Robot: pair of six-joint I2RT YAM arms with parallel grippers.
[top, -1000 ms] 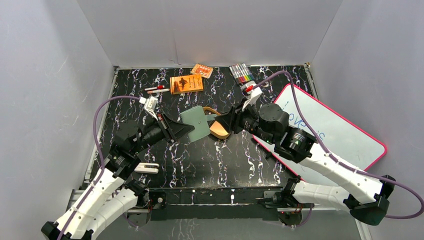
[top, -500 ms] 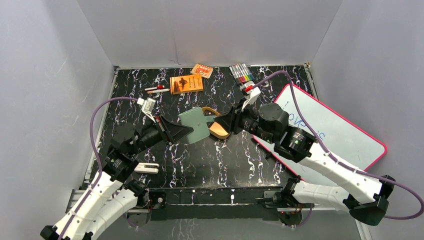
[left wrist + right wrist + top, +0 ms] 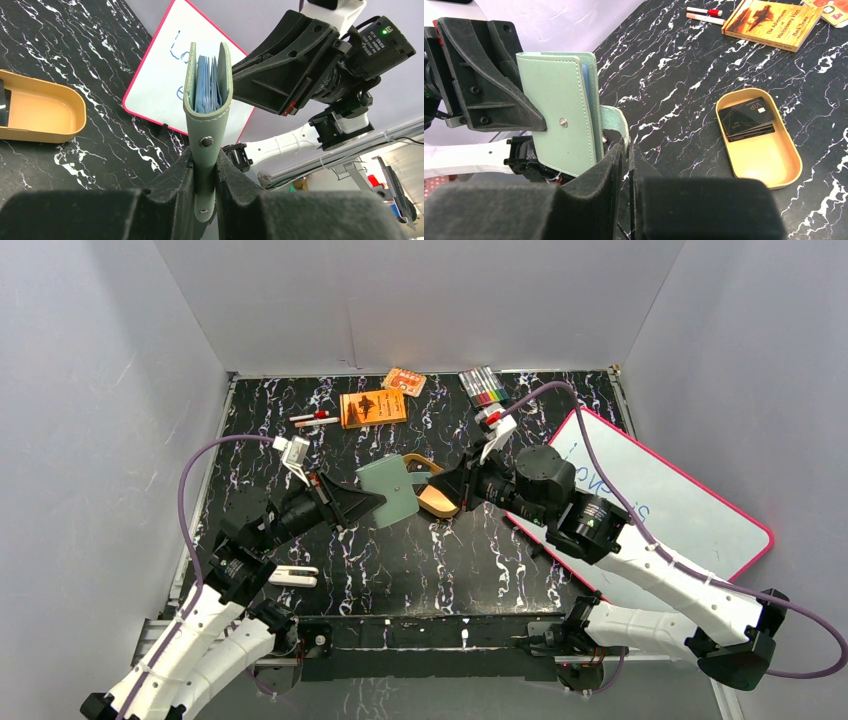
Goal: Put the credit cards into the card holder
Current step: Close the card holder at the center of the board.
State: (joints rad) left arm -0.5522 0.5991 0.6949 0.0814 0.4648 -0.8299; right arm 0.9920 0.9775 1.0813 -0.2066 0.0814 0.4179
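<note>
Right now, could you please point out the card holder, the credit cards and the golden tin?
card holder [image 3: 556, 90]: right wrist view, on its green front cover.
credit cards [image 3: 746, 116]: right wrist view, top card's face.
golden tin [image 3: 764, 157]: right wrist view, its bare floor.

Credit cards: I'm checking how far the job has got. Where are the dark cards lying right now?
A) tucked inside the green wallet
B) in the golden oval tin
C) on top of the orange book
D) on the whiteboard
B: the right wrist view shows the dark cards stacked in the golden tin on the table, apart from the wallet.
</note>
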